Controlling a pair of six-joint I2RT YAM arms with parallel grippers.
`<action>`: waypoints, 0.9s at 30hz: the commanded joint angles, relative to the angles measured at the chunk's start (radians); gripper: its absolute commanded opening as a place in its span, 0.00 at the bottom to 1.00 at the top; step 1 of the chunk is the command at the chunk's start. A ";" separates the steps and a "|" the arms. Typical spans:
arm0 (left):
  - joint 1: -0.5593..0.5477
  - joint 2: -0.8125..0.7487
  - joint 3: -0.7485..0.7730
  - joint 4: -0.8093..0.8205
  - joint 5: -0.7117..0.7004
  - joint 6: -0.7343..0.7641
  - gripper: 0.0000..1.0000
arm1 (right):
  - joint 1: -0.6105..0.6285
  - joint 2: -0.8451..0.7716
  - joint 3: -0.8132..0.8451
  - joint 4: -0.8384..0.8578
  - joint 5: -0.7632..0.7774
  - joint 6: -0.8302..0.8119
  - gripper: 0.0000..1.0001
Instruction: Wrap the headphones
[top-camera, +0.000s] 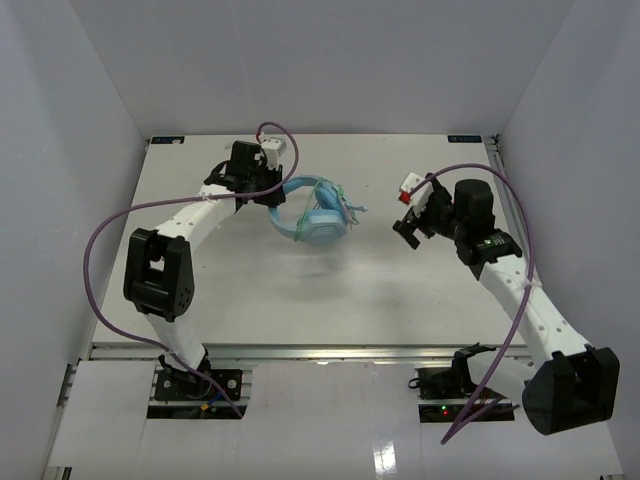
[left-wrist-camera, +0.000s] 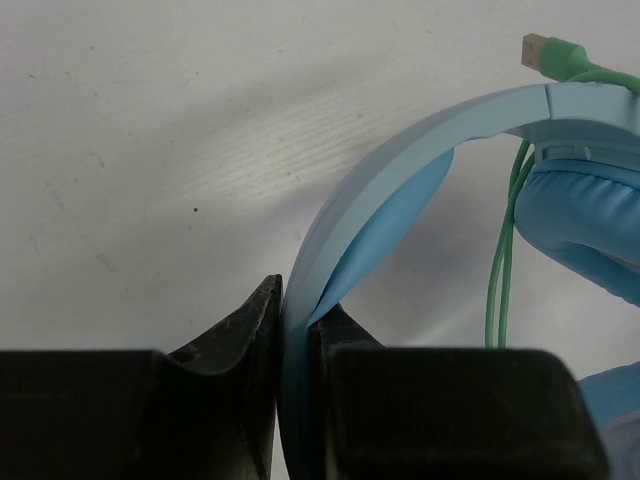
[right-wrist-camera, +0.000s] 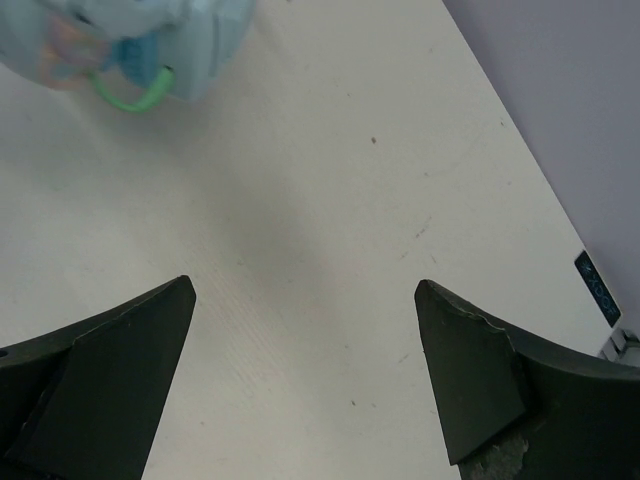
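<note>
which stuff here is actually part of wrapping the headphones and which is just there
Part of the job:
- headphones
- their green cable
- left tool, shut on the headphones
- right tool, open and empty

Just there:
- purple robot cables
- table

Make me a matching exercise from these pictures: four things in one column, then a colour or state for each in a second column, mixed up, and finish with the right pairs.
Column one
1. left gripper
2. right gripper
3. cable
4. table

Column two
A. pale green
B. open, holding nothing
C. shut on the headband of the headphones
D. white

Right pairs: 1-C, 2-B, 3-A, 4-D
</note>
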 joint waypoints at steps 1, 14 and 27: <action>0.005 0.039 0.041 0.222 -0.055 -0.111 0.00 | 0.000 -0.135 -0.058 0.040 -0.155 0.168 0.98; 0.005 0.207 -0.041 0.501 -0.289 -0.126 0.00 | -0.024 -0.247 -0.132 0.012 -0.185 0.258 0.98; 0.005 0.201 -0.093 0.506 -0.267 -0.142 0.49 | -0.072 -0.274 -0.123 -0.012 -0.189 0.278 0.98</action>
